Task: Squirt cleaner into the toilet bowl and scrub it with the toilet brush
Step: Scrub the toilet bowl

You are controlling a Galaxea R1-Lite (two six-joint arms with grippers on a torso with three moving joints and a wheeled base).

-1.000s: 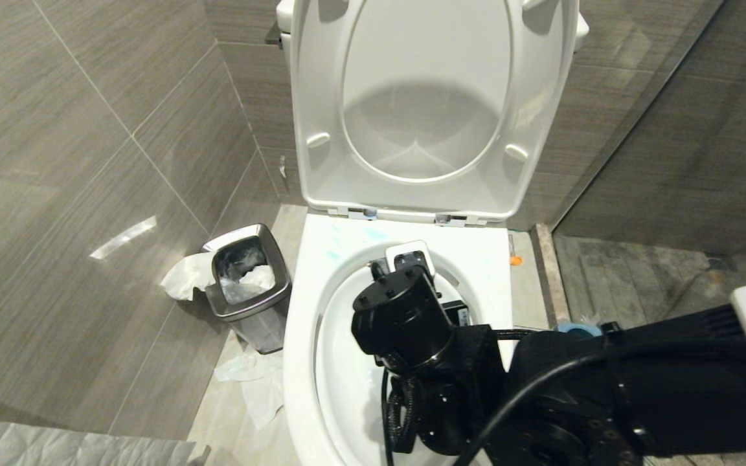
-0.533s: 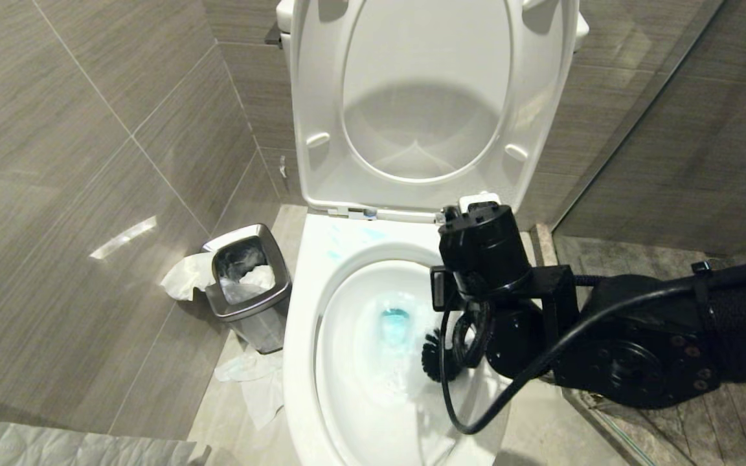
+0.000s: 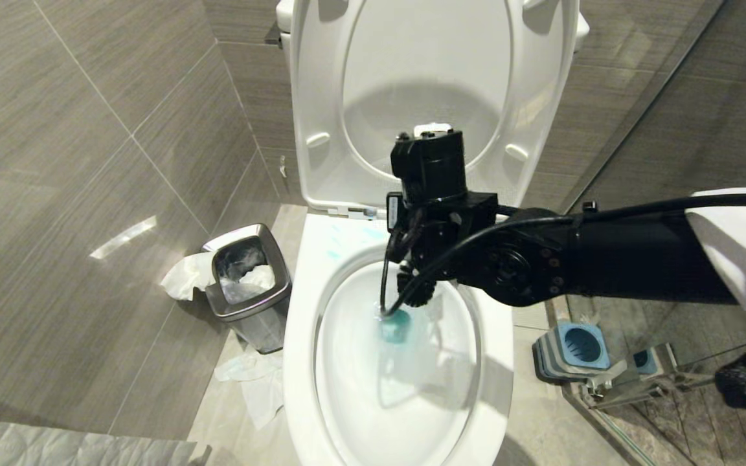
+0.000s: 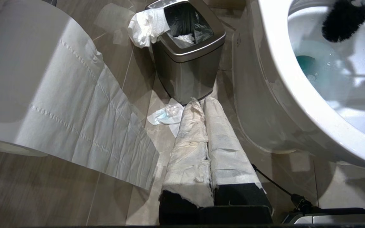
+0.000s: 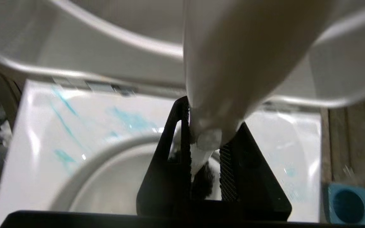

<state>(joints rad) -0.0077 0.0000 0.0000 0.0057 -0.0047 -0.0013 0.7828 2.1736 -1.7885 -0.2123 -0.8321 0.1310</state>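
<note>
The right hand (image 3: 419, 275) hangs at the centre of the head view, over the back edge of the toilet bowl (image 3: 302, 336), clenched on the white handle of the toilet brush (image 5: 206, 148); the right wrist view shows the handle pinched between its black fingers (image 5: 227, 172). The dark bristle head (image 4: 344, 19) sits against the bowl's rear inner wall, above the water line.

A second ago the arm blocked the lower middle of the frame, over the front of the bowl; half a second ago the brush head was at the bowl's right side; now it has swung round to the back. That sweep reads as scrubbing under way, working around the wall.

The cleaner (image 3: 394, 323) shows as a teal pool at the bowl's centre, with thin smears on the ceramic deck (image 5: 65, 104) behind the rim, so the squirting step looks done. The blue brush holder (image 3: 577, 346) stands on the floor at lower right, empty.

The left hand (image 4: 212, 158), wrapped in tissue, is shut and parked low beside the steel waste bin (image 4: 187, 63), holding nothing visible.
</note>
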